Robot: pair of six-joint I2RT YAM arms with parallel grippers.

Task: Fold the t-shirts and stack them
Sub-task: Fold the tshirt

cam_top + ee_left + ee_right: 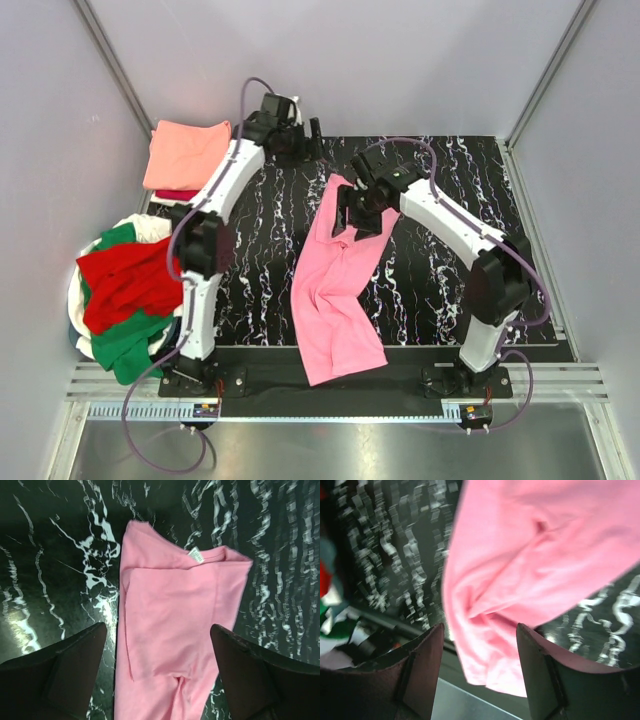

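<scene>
A bubblegum pink t-shirt (335, 300) lies lengthwise and rumpled on the black marbled mat (450, 270), its lower end over the mat's near edge. My right gripper (348, 215) hovers open over the shirt's far end. In the right wrist view the pink cloth (530, 555) shows beyond the open gripper (480, 627), not between the pads. My left gripper (305, 140) is open at the back of the mat. Its wrist view shows the shirt (170, 610) with its white neck label (196, 556) ahead of the spread gripper (157, 630).
A folded salmon-orange t-shirt (187, 152) lies at the back left with a red one (175, 193) under it. A loose pile of red (125, 280), green (135, 345) and white t-shirts sits at the left edge. Grey walls enclose the table. A metal rail (320, 440) runs along the front.
</scene>
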